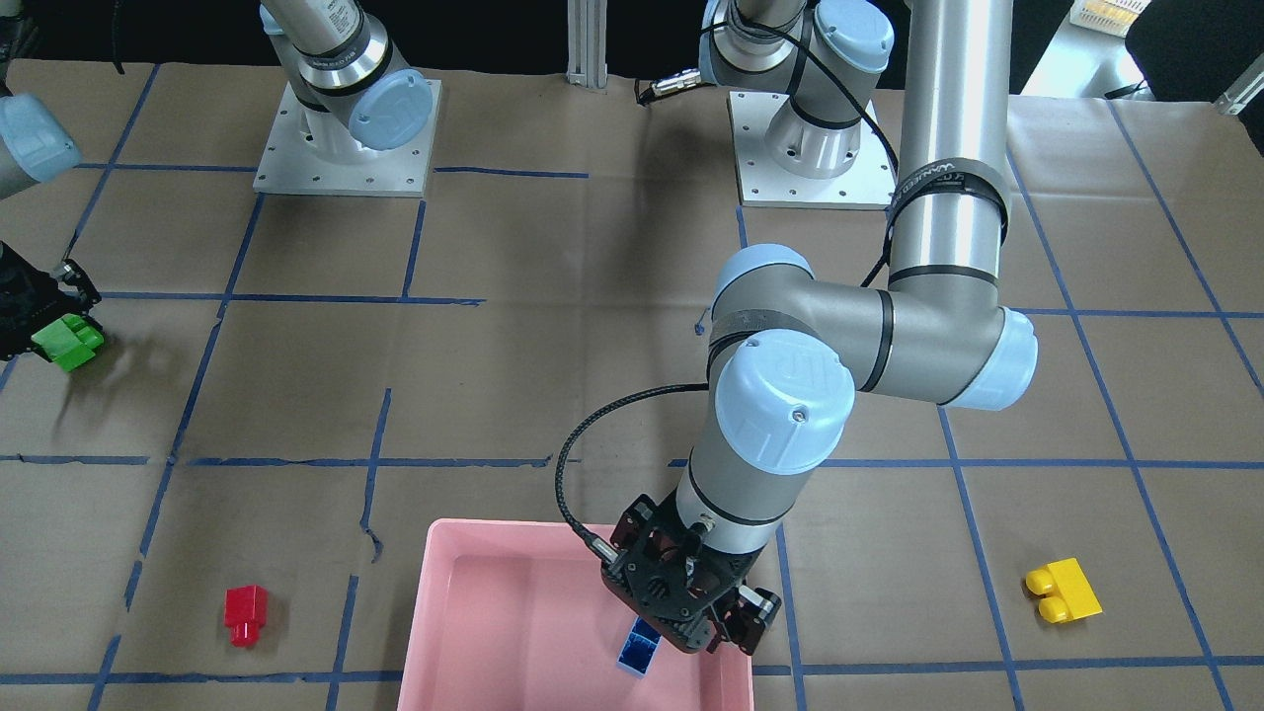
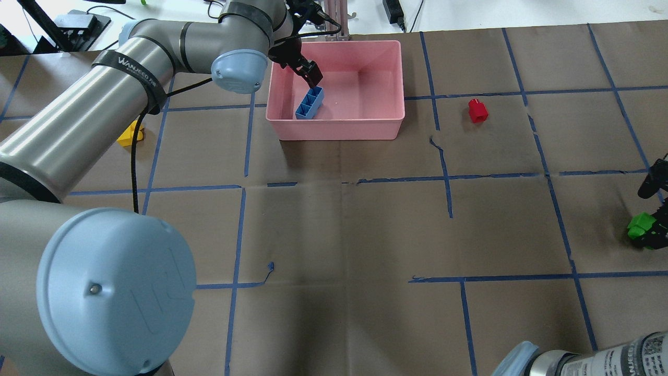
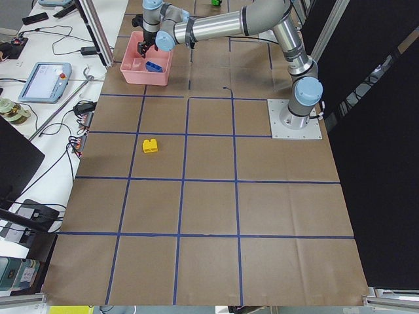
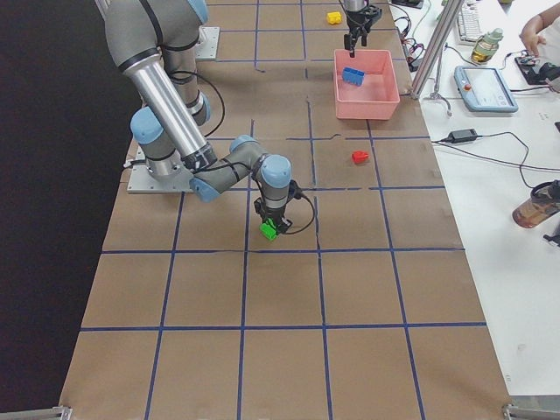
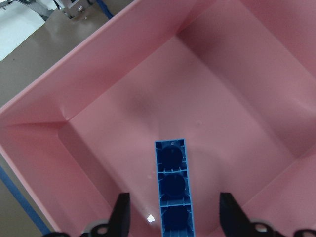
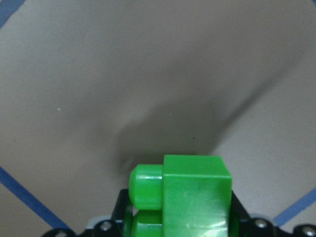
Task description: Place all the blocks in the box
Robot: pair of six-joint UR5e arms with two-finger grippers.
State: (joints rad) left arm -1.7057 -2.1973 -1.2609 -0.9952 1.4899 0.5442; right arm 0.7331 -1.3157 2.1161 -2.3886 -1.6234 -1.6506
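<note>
**A:** Why does the shallow pink plastic box (image 2: 334,129) sit at the far edge of the brown-paper-covered table (image 2: 365,230), about the middle?

**B:** I'd judge it's so either arm can reach it. It's much bigger than any brick, so a drop need not be precise.

**A:** And the left gripper (image 2: 311,78) hanging over it?

**B:** Its fingers stand apart, one on each side of the long hollow blue plastic three-cell brick (image 5: 173,192). In the wrist view they touch neither flank. The brick lies on the box floor, cells up, toward the left wall. That reads as a finished release, so one of four is in.

**A:** The right gripper (image 1: 59,331)?

**B:** It's clamped on the green two-stud plastic brick (image 6: 195,192) at the table's right side, well apart from the box. The shadow falls clear of the brick on the paper, which suggests it's lifted rather than resting. I'd say it's held that way for a short move on that side of the table.

**A:** What's lying out?

**B:** The yellow two-stud plastic brick (image 1: 1064,591) sits on the paper left of the box, partly hidden by the left arm from overhead. It's handy for that arm. The small red one-stud plastic brick (image 2: 477,110) stands on the paper near the box's right, on the right arm's side.
</note>
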